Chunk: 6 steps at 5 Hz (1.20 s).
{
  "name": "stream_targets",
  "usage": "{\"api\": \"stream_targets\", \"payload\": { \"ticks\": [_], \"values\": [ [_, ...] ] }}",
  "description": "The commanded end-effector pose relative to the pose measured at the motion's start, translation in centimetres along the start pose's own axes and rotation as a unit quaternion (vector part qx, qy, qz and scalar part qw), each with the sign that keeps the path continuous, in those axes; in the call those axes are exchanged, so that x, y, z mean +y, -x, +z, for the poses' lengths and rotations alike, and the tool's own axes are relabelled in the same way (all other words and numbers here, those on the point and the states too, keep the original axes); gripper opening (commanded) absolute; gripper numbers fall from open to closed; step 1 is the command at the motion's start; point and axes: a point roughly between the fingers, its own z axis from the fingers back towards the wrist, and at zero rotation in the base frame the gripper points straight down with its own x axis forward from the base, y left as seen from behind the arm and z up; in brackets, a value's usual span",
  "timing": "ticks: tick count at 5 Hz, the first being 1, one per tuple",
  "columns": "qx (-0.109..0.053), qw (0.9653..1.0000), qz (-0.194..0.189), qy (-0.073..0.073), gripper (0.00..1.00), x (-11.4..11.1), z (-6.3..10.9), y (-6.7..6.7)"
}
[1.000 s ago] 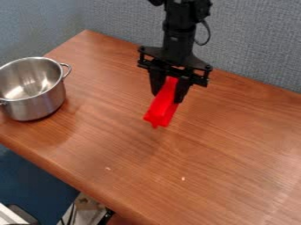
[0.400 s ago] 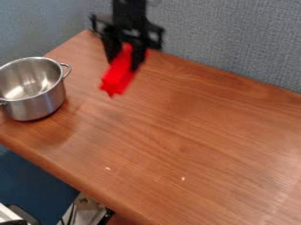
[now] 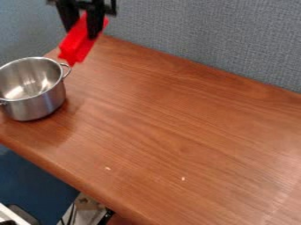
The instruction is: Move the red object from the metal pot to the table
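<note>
red is the first thing you notice: the red object [image 3: 77, 43] hangs in the air at the upper left of the frame, tilted, with its low end just above and behind the rim of the metal pot [image 3: 32, 87]. the hand [image 3: 84, 19] is at the very top edge, partly cut off, and its two dark fingers are clamped on the top end of the red object. the metal pot sits on the left side of the surface [image 3: 177, 123], and it looks empty inside, all shiny with nothing red in it. the rest of the brown wood is bare.

i think the step now is carrying: the red thing is off the table but not in the pot yet, so the job looks about half done. next, the hand needs to go over the pot, come down low, and let go softly so the red thing lands inside and does not bounce or tip out of the pot.
</note>
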Motion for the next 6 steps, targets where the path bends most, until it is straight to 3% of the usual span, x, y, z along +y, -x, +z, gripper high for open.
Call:
{"api": "stream_targets", "payload": {
  "ticks": [1, 3, 6],
  "values": [
    [-0.015, 0.9995, -0.005, -0.027, 0.00, -0.3, -1.4, 0.3],
    [-0.018, 0.9965, -0.080, 0.010, 0.00, -1.1, -4.8, -0.7],
    [-0.042, 0.9979, -0.047, -0.016, 0.00, 3.6, -10.3, -4.1]
  ]
}}
